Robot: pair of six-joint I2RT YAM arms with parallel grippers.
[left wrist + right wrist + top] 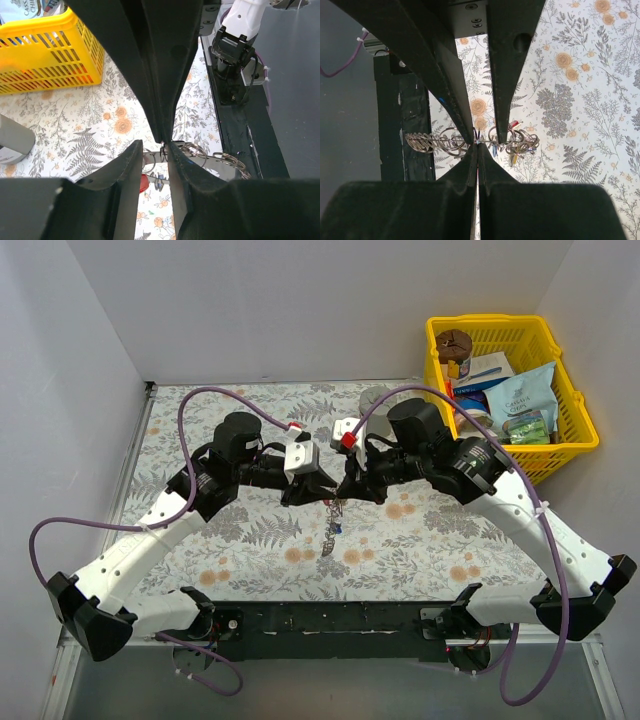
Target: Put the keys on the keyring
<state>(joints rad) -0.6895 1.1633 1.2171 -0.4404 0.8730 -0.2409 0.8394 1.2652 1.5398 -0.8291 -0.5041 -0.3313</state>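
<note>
Our right gripper (pixel 477 150) pinches the thin silver metal keyring (pixel 447 142) to steady it; our left gripper (pixel 154 151) sits narrow around it, beside small red-headed metal keys (pixel 515 147).

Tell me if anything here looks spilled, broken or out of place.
Nothing stands out. The right claw pinches the keyring above the table, keys dangling from it, and the yellow basket's contents all sit inside it.

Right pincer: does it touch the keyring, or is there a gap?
Touching. The right wrist view shows the right pincer shut on the thin wire of the keyring, with no gap at the tips.
</note>
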